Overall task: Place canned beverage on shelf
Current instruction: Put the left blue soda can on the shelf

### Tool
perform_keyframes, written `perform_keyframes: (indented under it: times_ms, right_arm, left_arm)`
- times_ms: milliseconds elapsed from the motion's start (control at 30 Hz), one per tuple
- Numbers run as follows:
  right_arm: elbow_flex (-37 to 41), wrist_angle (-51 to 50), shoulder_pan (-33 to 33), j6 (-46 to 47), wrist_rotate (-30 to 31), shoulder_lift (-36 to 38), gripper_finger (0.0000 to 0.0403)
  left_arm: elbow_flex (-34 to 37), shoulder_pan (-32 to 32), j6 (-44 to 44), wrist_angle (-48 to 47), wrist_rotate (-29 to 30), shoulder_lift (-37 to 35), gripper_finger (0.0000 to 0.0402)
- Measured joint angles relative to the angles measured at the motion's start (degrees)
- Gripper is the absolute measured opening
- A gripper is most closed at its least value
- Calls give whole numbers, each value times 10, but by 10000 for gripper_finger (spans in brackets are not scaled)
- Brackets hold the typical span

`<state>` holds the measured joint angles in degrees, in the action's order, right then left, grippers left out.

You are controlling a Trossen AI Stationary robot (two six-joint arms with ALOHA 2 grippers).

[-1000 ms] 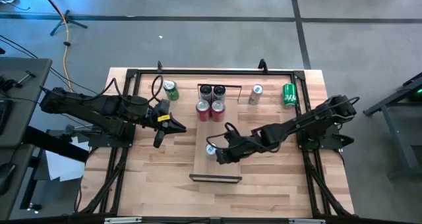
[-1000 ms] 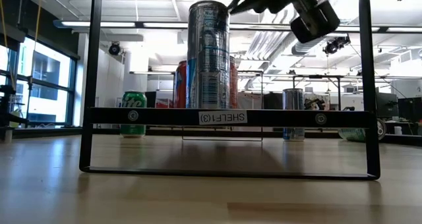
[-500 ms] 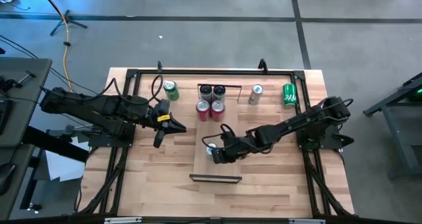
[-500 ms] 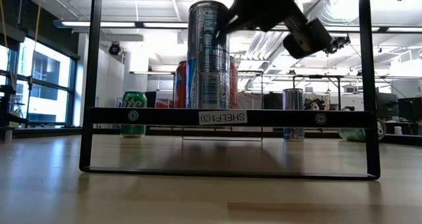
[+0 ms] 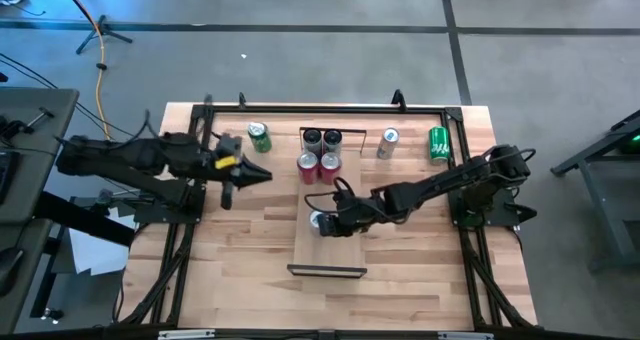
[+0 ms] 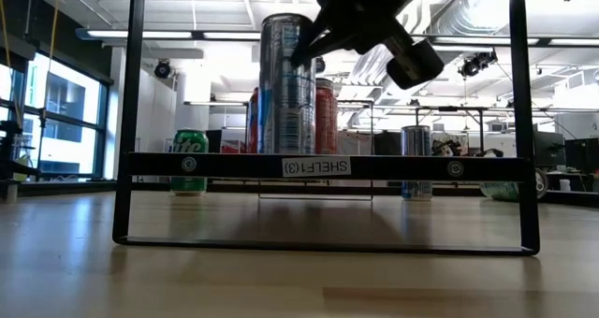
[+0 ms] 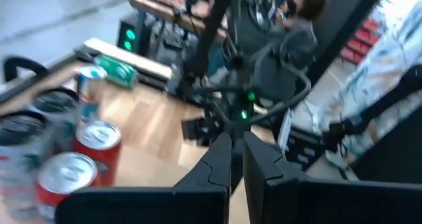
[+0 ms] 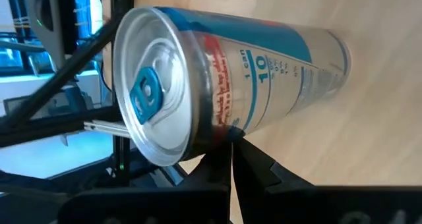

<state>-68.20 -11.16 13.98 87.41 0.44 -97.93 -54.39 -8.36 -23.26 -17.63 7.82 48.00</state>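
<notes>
on the shelf (image 5: 310, 248) the can (image 5: 320, 222) stands upright, touching the tip of the closed, empty right gripper (image 5: 330, 223) just beside it, while the left gripper (image 5: 262, 173), also closed, moves well apart.

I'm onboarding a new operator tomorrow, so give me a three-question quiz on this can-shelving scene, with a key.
1. True or false: the tall silver-and-blue can stands upright on the shelf.
2. How many cans stand in the cluster at the shelf's far end? A) two B) four C) six
3. Fill in: the right gripper, shut, is beside the tall can, while the left gripper, also shut, moves near the ___ can off the shelf.

Key: 1 true. 2 B: two dark-topped, two red. 3 green.
</notes>
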Motion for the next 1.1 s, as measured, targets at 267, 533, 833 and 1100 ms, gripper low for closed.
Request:
perform_keyframes:
  times_ms: [267,533,833,1100]
  right_arm:
    - [0,35,-24,-12,5,-2,0]
    - [0,68,-43,-24,6,-13,0]
    - [0,117,-58,-23,8,-41,0]
    - [0,125,-69,-24,26,-46,0]
  left_arm:
    - [0,15,39,-5,55,-59,0]
    - [0,28,49,-27,66,-72,0]
    - [1,28,45,-145,85,-71,0]
    - [75,28,-1,-145,83,-88,0]
